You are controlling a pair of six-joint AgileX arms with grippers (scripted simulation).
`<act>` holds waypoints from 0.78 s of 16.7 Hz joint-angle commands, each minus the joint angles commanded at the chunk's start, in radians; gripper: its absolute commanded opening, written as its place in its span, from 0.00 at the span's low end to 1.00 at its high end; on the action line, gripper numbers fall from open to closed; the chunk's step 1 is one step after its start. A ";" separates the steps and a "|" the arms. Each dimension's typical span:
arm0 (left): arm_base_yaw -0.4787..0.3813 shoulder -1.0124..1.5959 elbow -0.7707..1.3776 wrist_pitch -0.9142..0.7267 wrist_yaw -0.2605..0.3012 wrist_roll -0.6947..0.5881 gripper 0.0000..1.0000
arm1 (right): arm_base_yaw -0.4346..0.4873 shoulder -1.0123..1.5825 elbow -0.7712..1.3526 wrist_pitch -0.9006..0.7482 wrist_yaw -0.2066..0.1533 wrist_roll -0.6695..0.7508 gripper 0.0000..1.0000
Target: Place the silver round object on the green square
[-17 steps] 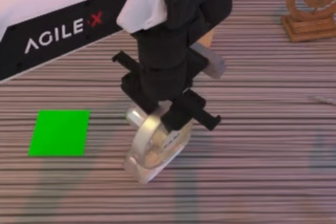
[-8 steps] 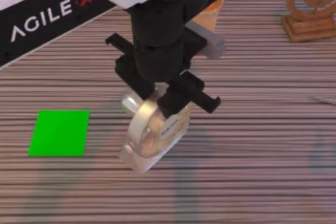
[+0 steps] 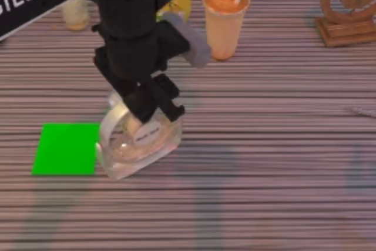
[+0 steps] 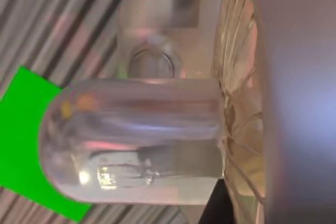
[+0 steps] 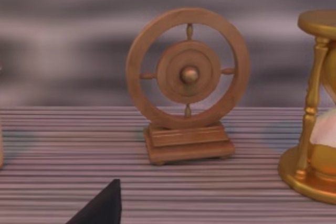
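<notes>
An orange-filled cup (image 3: 224, 20) with a straw stands behind the left gripper (image 3: 141, 110), which is clamped on the silver round object (image 3: 136, 144) — the green square (image 3: 66, 148) lies just beside it; an hourglass (image 5: 315, 108) is shown only in the right wrist view.

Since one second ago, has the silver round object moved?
Yes. Held by the left gripper, the silver round object moved toward the table's left; it now sits right beside the green square.

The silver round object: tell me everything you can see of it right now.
The silver round object is a shiny metal ring around a speckled beige face bearing a small label, on a flat silver base. It is tilted, gripped at its upper rim by the left gripper, with its base beside the right edge of the green square in the top view. Whether it touches the table cannot be told.
</notes>
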State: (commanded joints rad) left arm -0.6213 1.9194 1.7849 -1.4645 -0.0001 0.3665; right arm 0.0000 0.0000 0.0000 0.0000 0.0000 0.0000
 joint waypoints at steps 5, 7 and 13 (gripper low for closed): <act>0.179 -0.075 -0.096 0.035 0.002 0.468 0.00 | 0.000 0.000 0.000 0.000 0.000 0.000 1.00; 0.251 -0.108 -0.142 0.051 0.003 0.647 0.00 | 0.000 0.000 0.000 0.000 0.000 0.000 1.00; 0.409 -0.186 -0.248 0.090 0.004 0.980 0.00 | 0.000 0.000 0.000 0.000 0.000 0.000 1.00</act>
State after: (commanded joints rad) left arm -0.2122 1.7332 1.5372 -1.3741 0.0043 1.3466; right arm 0.0000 0.0000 0.0000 0.0000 0.0000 0.0000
